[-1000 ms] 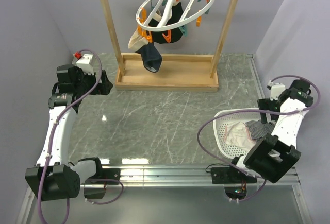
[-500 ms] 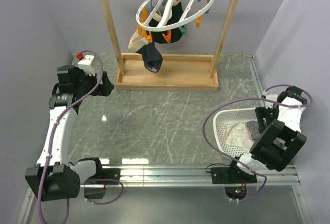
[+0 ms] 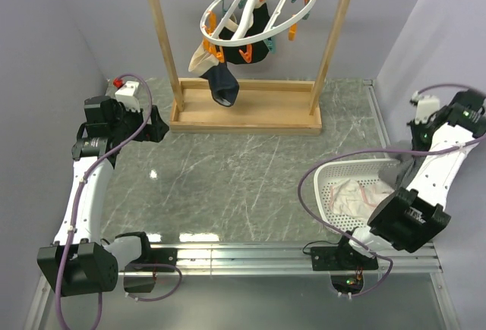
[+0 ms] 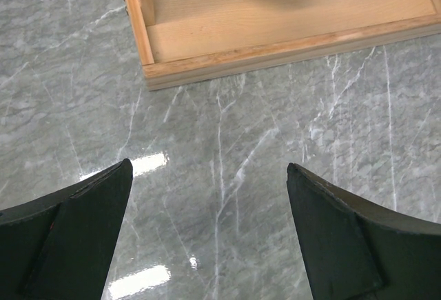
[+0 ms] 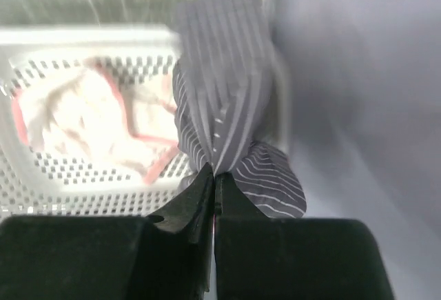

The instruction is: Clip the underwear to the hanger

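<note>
The right tool is clenched on the underwear, its two tips pinched together on a gathered fold of the grey striped fabric; the rest of the cloth trails away from the tips and a small flap lies just beside them. The underwear sits at the right edge of a white perforated basket, and in the top view it shows as a grey patch over the basket's right rim, close to the right arm. A pink-edged cloth lies inside the basket. The basket stands on the bench near its right front corner. The left tool is released, fingers spread wide with nothing between them, hovering above bare bench near the front left corner of the frame. The hanger hangs from the frame's top bar at the back of the bench, well apart from the underwear, with a dark garment clipped below it
</note>
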`<state>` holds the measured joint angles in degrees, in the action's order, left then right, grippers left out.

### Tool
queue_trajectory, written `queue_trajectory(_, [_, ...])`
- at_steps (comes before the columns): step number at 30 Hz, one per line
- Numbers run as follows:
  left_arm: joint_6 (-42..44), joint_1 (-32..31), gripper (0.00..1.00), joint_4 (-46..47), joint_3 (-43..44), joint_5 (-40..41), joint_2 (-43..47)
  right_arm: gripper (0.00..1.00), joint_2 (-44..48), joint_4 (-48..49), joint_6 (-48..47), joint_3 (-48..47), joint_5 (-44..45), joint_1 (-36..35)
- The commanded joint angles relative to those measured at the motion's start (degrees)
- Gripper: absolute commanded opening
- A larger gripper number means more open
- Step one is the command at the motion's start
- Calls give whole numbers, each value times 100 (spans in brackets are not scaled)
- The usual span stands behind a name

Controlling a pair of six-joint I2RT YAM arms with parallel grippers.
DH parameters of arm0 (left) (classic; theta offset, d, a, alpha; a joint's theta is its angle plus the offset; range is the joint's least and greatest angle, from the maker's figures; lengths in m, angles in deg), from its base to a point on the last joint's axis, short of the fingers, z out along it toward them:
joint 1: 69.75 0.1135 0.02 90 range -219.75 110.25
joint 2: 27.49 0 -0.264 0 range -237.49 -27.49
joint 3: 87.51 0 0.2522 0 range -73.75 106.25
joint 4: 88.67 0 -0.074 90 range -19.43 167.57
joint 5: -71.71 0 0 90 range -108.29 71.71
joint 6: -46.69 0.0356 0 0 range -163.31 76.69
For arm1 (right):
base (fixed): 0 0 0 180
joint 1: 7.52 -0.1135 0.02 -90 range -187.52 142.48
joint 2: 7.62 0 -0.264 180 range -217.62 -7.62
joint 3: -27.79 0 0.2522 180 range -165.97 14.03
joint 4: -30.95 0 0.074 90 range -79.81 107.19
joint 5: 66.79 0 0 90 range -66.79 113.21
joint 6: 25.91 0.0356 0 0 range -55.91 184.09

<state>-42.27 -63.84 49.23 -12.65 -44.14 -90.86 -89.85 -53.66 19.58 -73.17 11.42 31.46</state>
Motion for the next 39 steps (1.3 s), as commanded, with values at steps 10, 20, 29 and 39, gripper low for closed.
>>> queue_trajectory(10, [-692, 568, 99, 118, 367, -614, -131, 0, 1051, -255, 495, -1335, -114, -2709])
queue_trajectory(20, [-904, 1254, 99, -154, 692, -1757, -430, 0, 1202, 607, 540, -1336, -456, -5390])
queue_trajectory(29, [-588, 1334, 99, -638, 833, -1951, -369, 0, 34, 1661, 856, -184, -113, -7781])
queue_trajectory(39, [-166, 1342, 99, -1103, 684, -2143, -544, 89, -1787, 2199, 1761, -781, -296, -9066])
